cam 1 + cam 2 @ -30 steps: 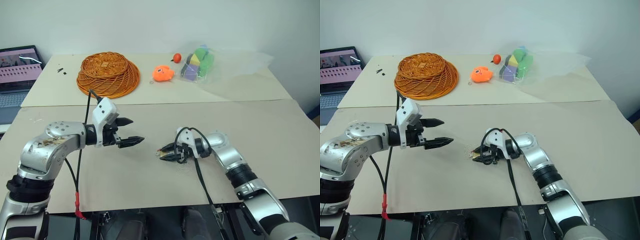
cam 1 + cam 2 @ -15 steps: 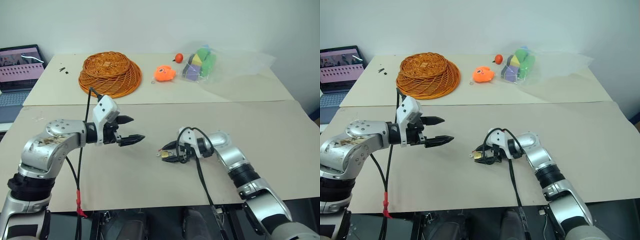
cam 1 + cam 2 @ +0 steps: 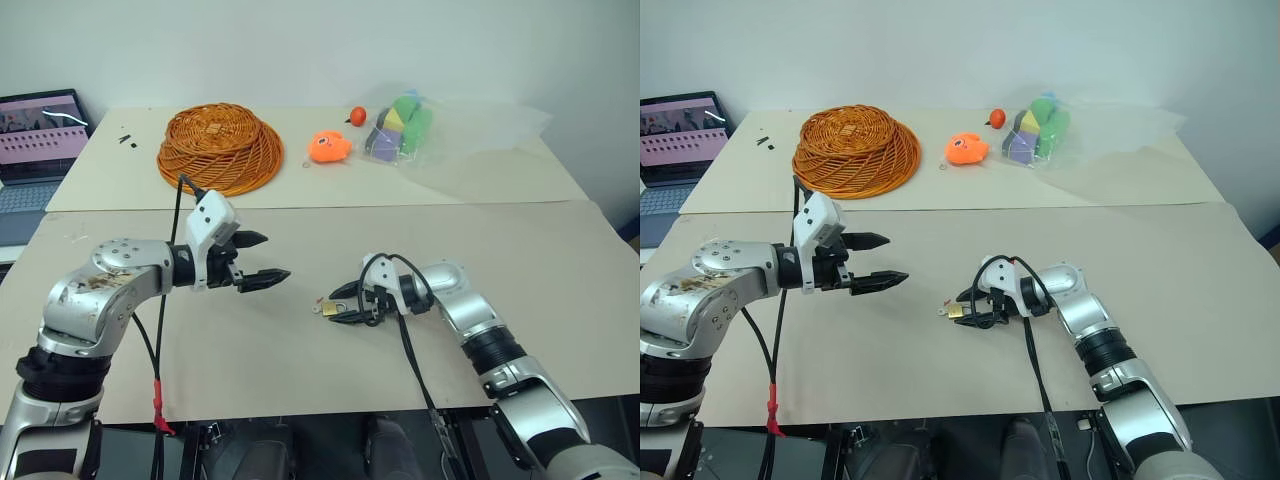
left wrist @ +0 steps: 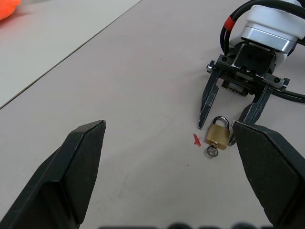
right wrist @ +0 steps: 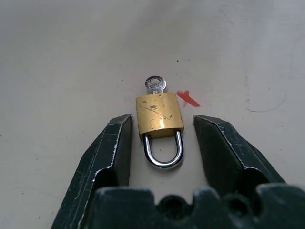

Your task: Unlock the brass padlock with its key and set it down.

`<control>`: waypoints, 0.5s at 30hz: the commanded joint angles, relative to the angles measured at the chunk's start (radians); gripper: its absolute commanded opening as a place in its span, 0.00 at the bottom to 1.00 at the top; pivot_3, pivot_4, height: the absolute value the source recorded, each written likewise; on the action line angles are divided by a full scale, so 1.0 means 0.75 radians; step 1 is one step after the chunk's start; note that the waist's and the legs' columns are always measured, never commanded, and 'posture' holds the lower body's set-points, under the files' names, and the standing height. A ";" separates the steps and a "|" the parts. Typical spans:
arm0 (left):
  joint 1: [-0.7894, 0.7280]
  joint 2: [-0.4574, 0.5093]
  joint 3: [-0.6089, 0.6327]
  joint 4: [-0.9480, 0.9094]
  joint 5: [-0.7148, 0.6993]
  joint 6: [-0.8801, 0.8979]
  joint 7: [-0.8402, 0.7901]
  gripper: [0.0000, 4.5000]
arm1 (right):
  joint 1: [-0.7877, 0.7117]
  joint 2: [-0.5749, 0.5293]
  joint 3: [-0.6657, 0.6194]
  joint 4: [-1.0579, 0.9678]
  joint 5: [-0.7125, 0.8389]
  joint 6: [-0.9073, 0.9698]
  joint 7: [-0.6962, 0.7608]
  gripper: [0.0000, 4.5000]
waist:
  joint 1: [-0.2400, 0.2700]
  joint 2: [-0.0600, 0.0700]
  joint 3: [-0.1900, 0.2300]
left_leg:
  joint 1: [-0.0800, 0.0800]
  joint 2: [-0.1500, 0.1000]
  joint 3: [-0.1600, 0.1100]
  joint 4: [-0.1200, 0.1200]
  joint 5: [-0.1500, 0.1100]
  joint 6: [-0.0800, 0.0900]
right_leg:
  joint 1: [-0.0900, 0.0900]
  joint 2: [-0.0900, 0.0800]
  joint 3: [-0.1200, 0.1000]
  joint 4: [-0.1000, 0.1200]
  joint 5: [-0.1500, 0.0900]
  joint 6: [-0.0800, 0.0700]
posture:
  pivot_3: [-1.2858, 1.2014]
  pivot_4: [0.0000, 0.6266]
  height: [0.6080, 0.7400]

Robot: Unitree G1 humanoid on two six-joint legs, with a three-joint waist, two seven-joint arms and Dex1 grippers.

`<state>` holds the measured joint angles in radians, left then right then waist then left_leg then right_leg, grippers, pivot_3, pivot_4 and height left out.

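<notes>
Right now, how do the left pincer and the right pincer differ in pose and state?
The left pincer hangs above the table with nothing between its fingers; the right pincer sits low at the table, its fingers either side of the brass padlock. The left stands wide open; the right is open more narrowly, with gaps beside the padlock. Both have black fingers.

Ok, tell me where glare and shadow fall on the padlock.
Right wrist view: the small scratched brass padlock carries a pale sheen, its silver shackle bright highlights, soft shadow beneath. Left wrist view: faint shadow under it, black fingers in front looking soft.
</notes>
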<state>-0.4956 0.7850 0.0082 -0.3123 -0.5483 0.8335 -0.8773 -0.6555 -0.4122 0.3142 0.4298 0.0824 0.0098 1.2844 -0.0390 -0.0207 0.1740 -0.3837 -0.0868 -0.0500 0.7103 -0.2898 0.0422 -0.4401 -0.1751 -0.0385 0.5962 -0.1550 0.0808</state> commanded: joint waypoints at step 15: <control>-0.012 0.004 0.024 0.007 0.005 -0.033 -0.010 1.00 | 0.000 -0.001 -0.028 -0.077 0.014 0.035 -0.026 0.20 | -0.003 0.000 0.000 | 0.000 0.000 0.000 0.000 0.000 0.000 | 0.000 0.000 0.000 0.000 0.000 0.000 | 0.52 0.24 0.99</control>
<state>-0.4955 0.7852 0.0082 -0.2982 -0.5390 0.8272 -0.8795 -0.6550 -0.3999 0.3087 0.4221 0.0838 0.0272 1.2689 -0.0416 -0.0207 0.1740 -0.3840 -0.0868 -0.0499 0.7103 -0.2898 0.0422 -0.4405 -0.1751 -0.0385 0.5963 -0.1550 0.0808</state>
